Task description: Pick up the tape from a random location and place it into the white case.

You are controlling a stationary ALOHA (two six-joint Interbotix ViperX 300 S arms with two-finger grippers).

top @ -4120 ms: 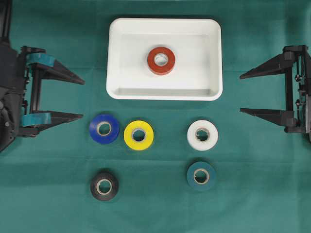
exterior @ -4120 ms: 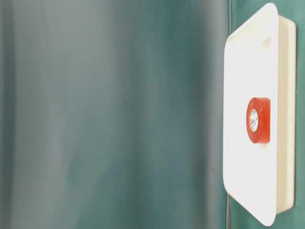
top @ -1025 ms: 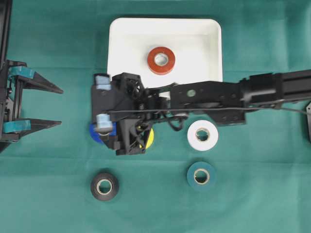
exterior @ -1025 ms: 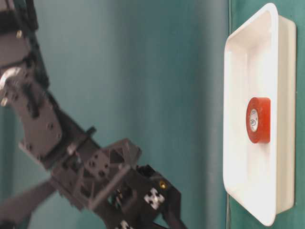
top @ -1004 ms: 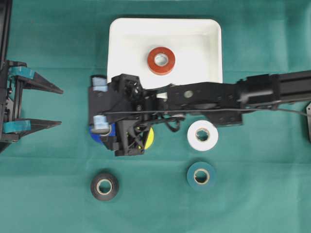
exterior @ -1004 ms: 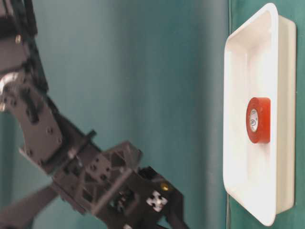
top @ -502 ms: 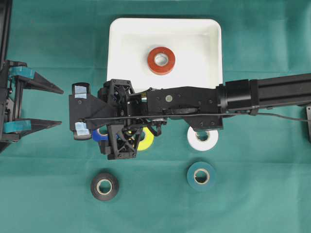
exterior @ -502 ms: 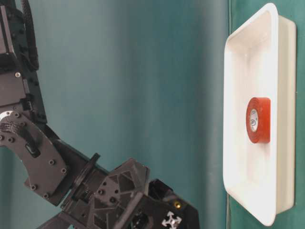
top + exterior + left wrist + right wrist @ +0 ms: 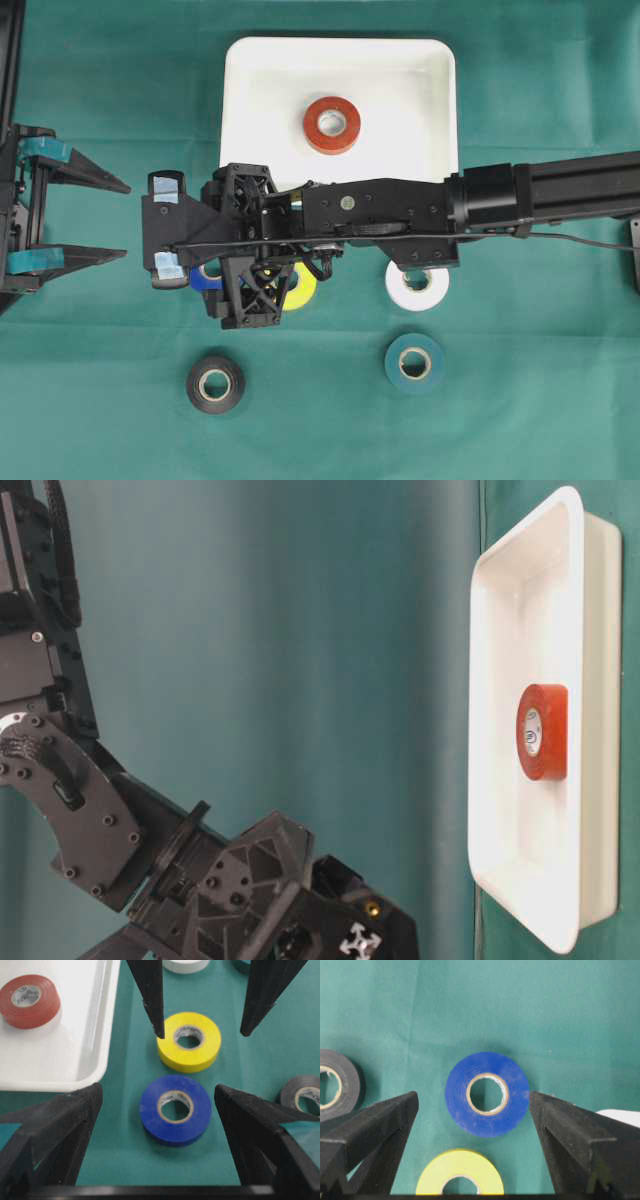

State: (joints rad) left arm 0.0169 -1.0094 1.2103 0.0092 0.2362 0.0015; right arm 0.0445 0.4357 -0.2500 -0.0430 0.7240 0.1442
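One red roll (image 9: 332, 124) sits in the white case (image 9: 245, 150); my right pincer (image 9: 472, 1097), spread wide, brackets the blue roll (image 9: 487, 1093), not yet gripped.

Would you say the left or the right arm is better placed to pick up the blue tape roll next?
Right. The right gripper is open, with its fingers on either side of the blue tape roll. The left gripper, also open, sits back at the table's edge, away from the rolls.
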